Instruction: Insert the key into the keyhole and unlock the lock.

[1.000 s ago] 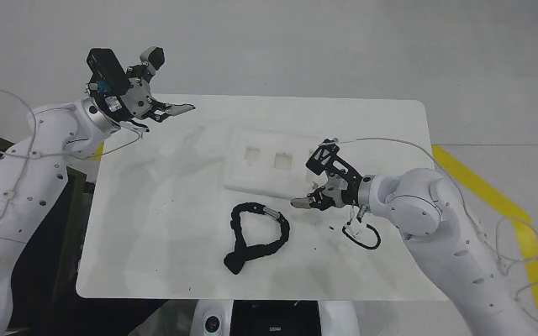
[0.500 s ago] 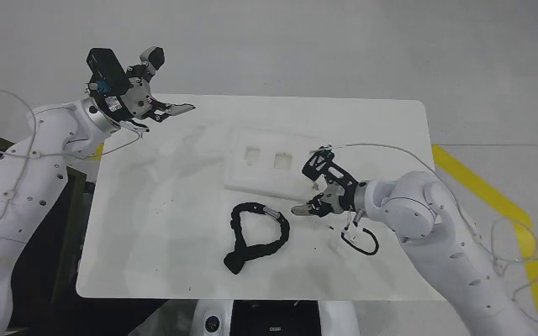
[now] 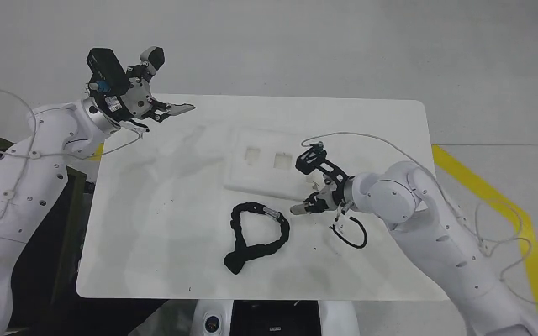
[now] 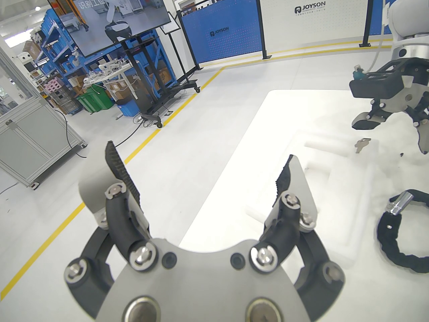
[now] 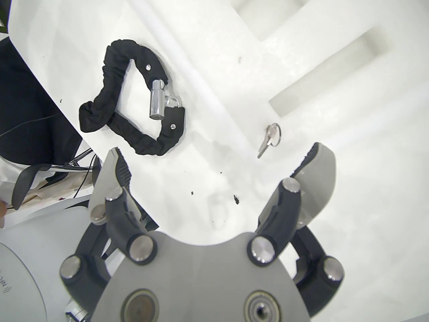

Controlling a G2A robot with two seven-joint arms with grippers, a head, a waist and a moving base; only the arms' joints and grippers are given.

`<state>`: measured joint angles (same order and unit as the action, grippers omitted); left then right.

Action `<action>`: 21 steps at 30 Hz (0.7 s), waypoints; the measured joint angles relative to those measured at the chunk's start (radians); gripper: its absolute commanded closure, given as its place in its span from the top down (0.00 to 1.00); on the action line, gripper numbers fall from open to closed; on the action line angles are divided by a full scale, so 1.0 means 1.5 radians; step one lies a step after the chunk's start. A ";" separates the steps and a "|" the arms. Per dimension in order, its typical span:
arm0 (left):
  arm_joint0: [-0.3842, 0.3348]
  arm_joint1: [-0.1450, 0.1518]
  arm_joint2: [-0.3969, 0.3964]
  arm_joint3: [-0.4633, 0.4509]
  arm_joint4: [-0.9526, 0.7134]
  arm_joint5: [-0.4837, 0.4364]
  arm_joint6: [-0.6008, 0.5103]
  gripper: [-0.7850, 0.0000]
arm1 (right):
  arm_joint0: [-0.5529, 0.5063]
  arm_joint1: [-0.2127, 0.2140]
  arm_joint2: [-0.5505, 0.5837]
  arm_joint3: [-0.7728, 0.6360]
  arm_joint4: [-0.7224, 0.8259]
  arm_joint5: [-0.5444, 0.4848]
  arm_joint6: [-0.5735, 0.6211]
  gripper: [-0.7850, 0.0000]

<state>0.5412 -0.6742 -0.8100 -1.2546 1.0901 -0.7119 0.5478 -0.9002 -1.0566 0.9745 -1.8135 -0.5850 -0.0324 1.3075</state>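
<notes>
White tabletop (image 3: 168, 244) bears a foam tray (image 3: 244, 176). On its 4 o'clock corner the key (image 5: 269, 137) lies flat, its long axis running ring to blade, with the blade toward roughly 4 o'clock, facing the right gripper (image 5: 216, 155), which is spread and empty. Best to pinch the bow squarely. At 7 o'clock lies the lock (image 5: 134, 108); the left gripper (image 4: 201, 165) hangs released at 10.

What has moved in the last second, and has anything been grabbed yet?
The right gripper, open, moved down slightly toward the table, close to the key lying on the foam tray. Nothing was grasped. The left gripper and the chain lock stayed put.
</notes>
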 measured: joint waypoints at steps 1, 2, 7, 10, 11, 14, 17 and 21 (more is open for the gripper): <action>0.000 0.000 0.000 0.000 0.000 0.000 0.000 1.00 | 0.004 -0.001 -0.003 0.006 0.002 -0.001 0.002 1.00; 0.000 0.000 0.000 0.000 0.000 0.000 0.000 1.00 | 0.010 -0.002 -0.007 0.014 0.003 -0.002 0.001 1.00; 0.000 0.000 0.000 0.000 0.000 0.000 0.000 1.00 | 0.021 -0.005 -0.012 0.035 0.003 0.007 -0.010 0.87; 0.000 0.000 0.000 0.000 0.000 0.000 0.000 1.00 | 0.023 -0.006 -0.015 0.046 0.003 0.015 -0.011 0.78; 0.000 0.000 0.000 0.000 0.000 0.000 0.000 1.00 | 0.025 -0.007 -0.017 0.050 0.002 0.019 -0.011 0.73; 0.000 0.000 0.000 0.000 0.000 0.000 0.000 1.00 | 0.028 -0.008 -0.021 0.056 0.000 0.024 -0.013 0.69; 0.000 0.000 0.000 0.000 0.000 0.000 0.000 1.00 | 0.029 -0.008 -0.021 0.059 -0.003 0.028 -0.014 0.64; 0.000 0.000 0.000 0.000 0.000 0.000 0.000 1.00 | 0.031 -0.008 -0.021 0.061 -0.015 0.037 -0.012 0.47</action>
<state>0.5412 -0.6742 -0.8100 -1.2546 1.0901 -0.7119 0.5478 -0.8535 -1.0686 0.9434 -1.7225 -0.6070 0.0234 1.2897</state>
